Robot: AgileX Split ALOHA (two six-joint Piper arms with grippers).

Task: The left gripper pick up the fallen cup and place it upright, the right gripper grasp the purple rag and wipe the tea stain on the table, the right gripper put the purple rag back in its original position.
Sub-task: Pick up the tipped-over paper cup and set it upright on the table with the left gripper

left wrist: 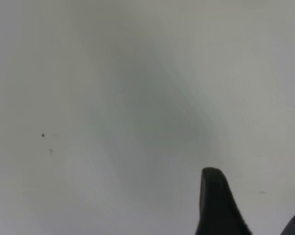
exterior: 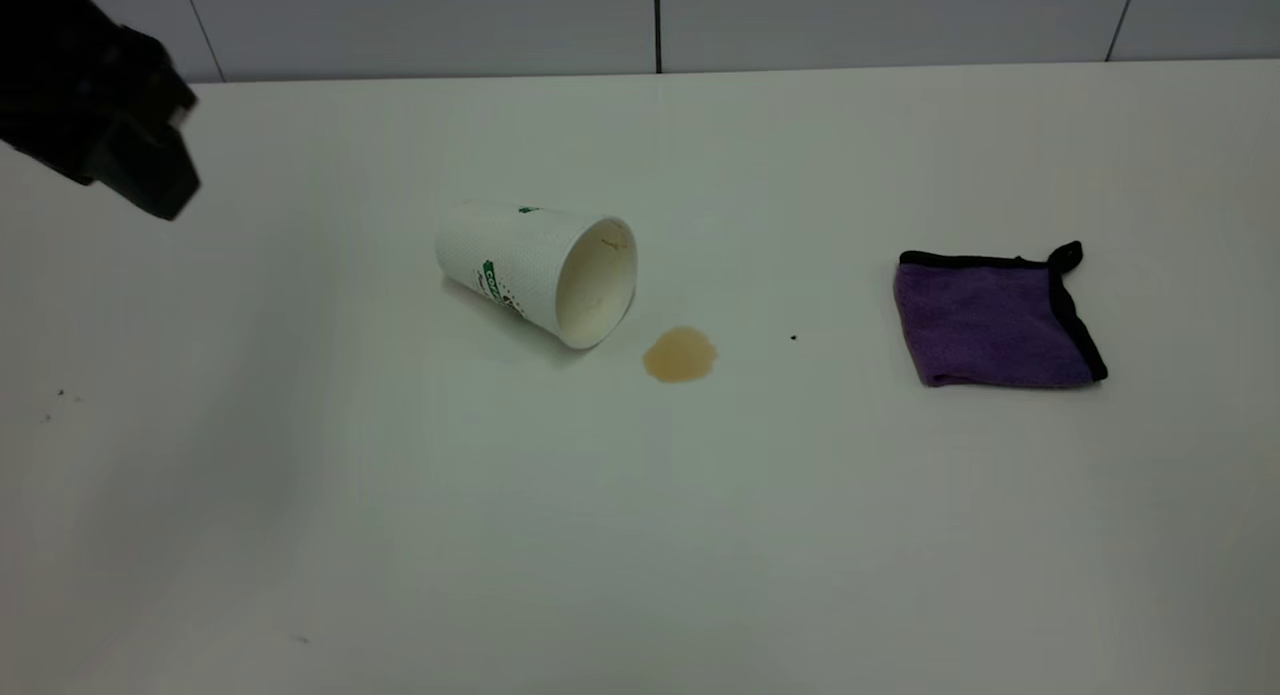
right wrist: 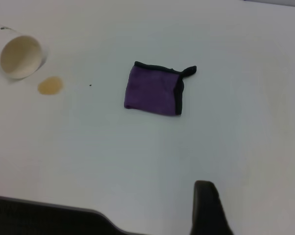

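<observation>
The cup [exterior: 540, 275] lies on its side on the white table [exterior: 640, 535], its mouth turned toward the tea stain [exterior: 680, 355], a small tan blot just beside the rim. The purple rag [exterior: 995, 320] lies folded flat at the right, apart from the stain. My left gripper [exterior: 150, 175] hangs above the table's far left, well away from the cup; in its wrist view the left gripper [left wrist: 258, 215] is open over bare table. My right gripper [right wrist: 258, 215] is out of the exterior view, open and empty, with one finger [right wrist: 208, 210] showing. Its wrist view shows the rag [right wrist: 155, 90], the stain [right wrist: 50, 85] and the cup [right wrist: 20, 56] farther off.
A tiny black speck [exterior: 794, 337] lies between the stain and the rag. A grey panelled wall [exterior: 660, 20] runs behind the table's far edge. A dark band [right wrist: 49, 218] crosses a corner of the right wrist view.
</observation>
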